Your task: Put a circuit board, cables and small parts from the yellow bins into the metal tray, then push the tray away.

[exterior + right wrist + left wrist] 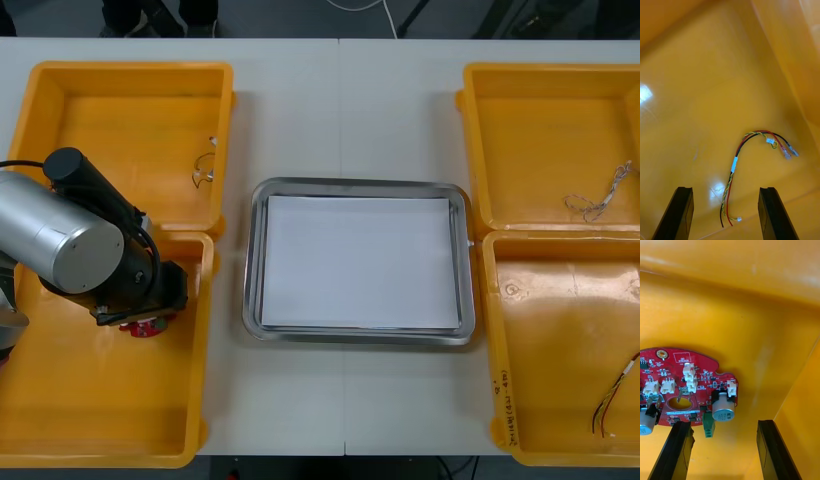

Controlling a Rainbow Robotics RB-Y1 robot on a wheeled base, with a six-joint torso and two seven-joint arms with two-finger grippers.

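My left gripper (pixel 143 303) hangs low in the near left yellow bin (pixel 60 420), right over a round red circuit board (pixel 146 326). In the left wrist view the left gripper (pixel 725 452) is open; the circuit board (pixel 685 386) lies on the bin floor just past one fingertip (pixel 679 431), mostly off to that side, not gripped. My right gripper (pixel 725 213) is open above a red and yellow cable (pixel 733 165), which lies between and beyond its fingers in the near right bin (pixel 560 340). The metal tray (pixel 252 260), white inside, sits in the middle of the table.
The far left bin (pixel 120 110) holds small metal parts (pixel 205 170). A thin twisted cable (pixel 600 200) lies in the far right bin (pixel 530 130). The red and yellow cable (pixel 615 395) lies against the near right bin's outer side. Bin walls stand close to both grippers.
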